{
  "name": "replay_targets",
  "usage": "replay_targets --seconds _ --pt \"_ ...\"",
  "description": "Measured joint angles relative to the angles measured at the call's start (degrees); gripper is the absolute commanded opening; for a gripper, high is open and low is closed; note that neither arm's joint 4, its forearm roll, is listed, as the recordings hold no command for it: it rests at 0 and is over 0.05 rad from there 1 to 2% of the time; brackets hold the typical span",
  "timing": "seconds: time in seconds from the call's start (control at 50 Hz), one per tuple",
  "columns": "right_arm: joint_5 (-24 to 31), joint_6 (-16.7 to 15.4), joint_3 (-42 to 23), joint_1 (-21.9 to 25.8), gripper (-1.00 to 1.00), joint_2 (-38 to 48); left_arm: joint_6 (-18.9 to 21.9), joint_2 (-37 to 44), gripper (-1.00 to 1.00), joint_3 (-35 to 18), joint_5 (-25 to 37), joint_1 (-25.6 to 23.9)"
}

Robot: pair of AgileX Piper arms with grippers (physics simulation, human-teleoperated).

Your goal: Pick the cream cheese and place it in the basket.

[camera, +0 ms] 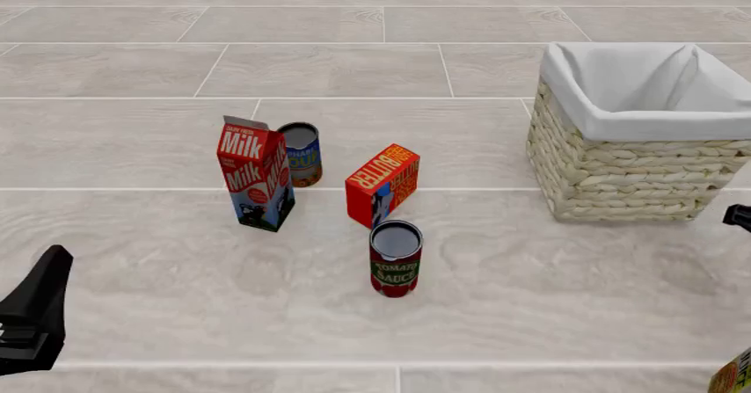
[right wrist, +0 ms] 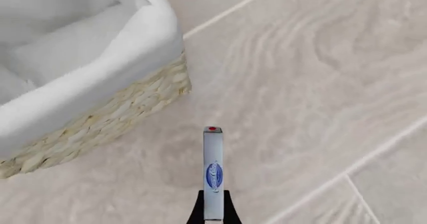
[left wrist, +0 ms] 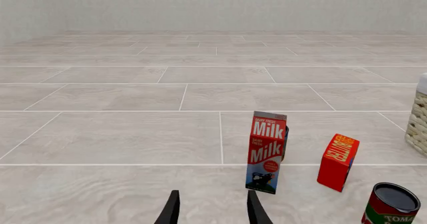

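The cream cheese [right wrist: 213,174] is a thin white box with a blue oval label, seen edge-on in the right wrist view. My right gripper [right wrist: 213,208] is shut on its near end and holds it above the floor, just beside the basket [right wrist: 100,119]. The wicker basket with its white lining [camera: 622,173] stands at the right in the front view, where only a dark tip of the right gripper [camera: 737,217] shows at the edge and the cream cheese does not show. My left gripper [left wrist: 213,211] is open and empty, low at the front left [camera: 35,318].
A milk carton [camera: 256,175], a blue-labelled can [camera: 302,154] behind it, an orange-red butter box [camera: 382,184] and a tomato sauce can [camera: 396,258] stand in the middle. An orange object [camera: 733,377] shows at the bottom right corner.
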Motion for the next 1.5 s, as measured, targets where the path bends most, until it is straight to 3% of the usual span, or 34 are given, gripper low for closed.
replay_targets --seconds 0.54,0.98,1.5 --pt "12.87 -0.40 -3.65 3.37 -1.00 -14.22 0.00 0.00 1.00 0.00 0.00 0.00" --pt "25.37 1.10 -12.04 8.06 -1.00 -24.27 0.00 0.00 1.00 0.00 0.00 0.00" --pt "33.60 1.56 -24.19 13.06 -1.00 -26.28 0.00 0.00 1.00 0.00 0.00 0.00"
